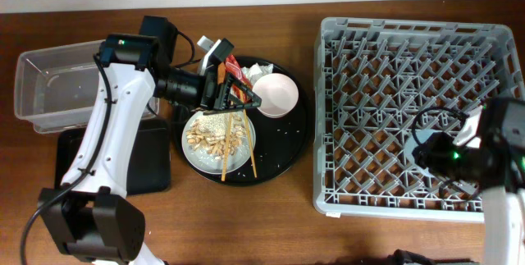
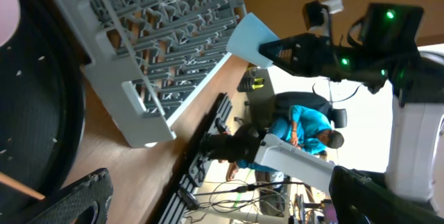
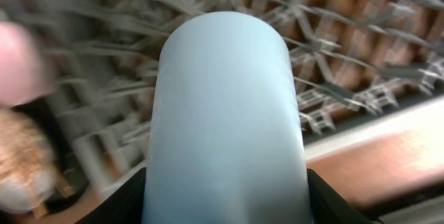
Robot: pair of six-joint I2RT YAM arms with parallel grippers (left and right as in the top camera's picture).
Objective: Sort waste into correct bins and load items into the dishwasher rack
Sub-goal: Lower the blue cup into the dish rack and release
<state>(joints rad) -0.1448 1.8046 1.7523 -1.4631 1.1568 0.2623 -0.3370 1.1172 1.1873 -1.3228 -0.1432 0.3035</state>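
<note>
So the right arm's jaws (image 2: 274,49) are clamped on the small light-blue cup (image 3: 222,99), holding it up above the large square grey plastic rack (image 1: 394,27), over the rack's right side. In the right wrist view the cup pretty much fills the frame, with the pegs blurry behind it.

The left arm's jaws (image 1: 234,89) hang over the back of the big round black tray (image 1: 287,146), right by the red shiny wrapper (image 1: 235,68). They're wide open.

The pale speckled round plate (image 1: 197,152) sits on that tray with peanuts (image 1: 209,139) piled on it and the thin wooden chopsticks (image 1: 250,160) laid across. The pink round bowl (image 1: 277,95) is just beside it. The clear plastic rectangular tub (image 1: 49,84) sits at the far left of the wooden surface (image 1: 246,216).
</note>
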